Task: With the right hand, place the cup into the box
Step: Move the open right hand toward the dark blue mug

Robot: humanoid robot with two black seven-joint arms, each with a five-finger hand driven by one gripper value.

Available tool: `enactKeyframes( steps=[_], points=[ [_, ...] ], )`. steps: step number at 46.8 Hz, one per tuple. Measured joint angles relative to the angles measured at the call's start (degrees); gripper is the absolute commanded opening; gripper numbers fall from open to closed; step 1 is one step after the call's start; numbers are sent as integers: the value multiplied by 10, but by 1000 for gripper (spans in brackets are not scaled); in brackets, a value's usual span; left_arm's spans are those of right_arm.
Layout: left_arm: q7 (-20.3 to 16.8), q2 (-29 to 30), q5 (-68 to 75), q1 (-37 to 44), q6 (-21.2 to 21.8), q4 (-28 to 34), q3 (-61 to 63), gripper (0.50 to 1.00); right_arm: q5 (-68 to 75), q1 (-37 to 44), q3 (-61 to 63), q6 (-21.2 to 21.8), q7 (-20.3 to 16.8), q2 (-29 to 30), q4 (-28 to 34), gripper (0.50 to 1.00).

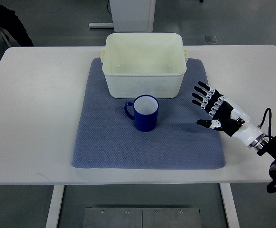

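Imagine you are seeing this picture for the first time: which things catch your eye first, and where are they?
The dark blue cup stands upright at the middle of the grey-blue mat, its handle pointing left. Just behind it sits the cream box, open and empty. At the mat's right edge the right robot hand hovers with fingers spread, holding nothing.

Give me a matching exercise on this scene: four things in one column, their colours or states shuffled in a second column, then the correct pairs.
Things:
1. cup
2. box
3. mat
4. right robot hand

Descriptions:
A. cream-white, empty, at the mat's far edge
B. fingers spread, holding nothing, right of the cup
C. dark blue, upright, handle pointing left
D. grey-blue, lying flat on the white table

Pairs: 1-C, 2-A, 3-D, 4-B
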Motion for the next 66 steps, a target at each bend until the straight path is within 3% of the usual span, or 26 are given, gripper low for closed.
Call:
enactKeyframes(
  steps=[66],
  points=[
    [0, 0, 0, 0, 0, 0, 0, 1000, -1, 69, -140, -203, 0, 113, 20, 995]
  ],
)
